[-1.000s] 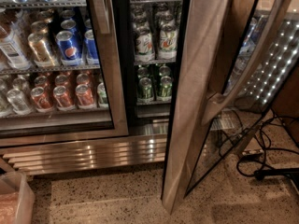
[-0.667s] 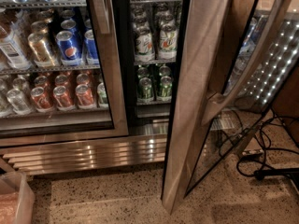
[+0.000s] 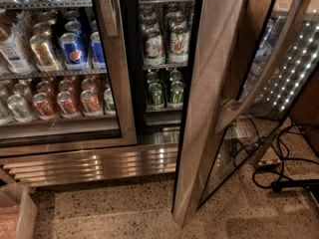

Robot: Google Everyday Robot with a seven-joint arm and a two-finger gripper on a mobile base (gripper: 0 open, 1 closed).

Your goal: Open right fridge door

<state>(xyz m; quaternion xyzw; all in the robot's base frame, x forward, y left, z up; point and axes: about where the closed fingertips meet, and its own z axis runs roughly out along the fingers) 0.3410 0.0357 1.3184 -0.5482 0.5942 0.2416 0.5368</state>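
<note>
The right fridge door (image 3: 214, 83), centre-right, is looking heavy and rigid, its bowed handle (image 3: 239, 106) offering grip; the claw is lying off-frame, its state untellable.

I'm looking at a shop or canteen: a glass-fronted display fridge (image 3: 99, 166) stocked with rows of soda cans (image 3: 67, 103).

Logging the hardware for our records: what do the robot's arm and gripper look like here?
Neither shows. The arm and gripper are outside the camera view, so colour, shape and cabling cannot be told. Visible instead: the open right fridge door and black floor cables.
</note>
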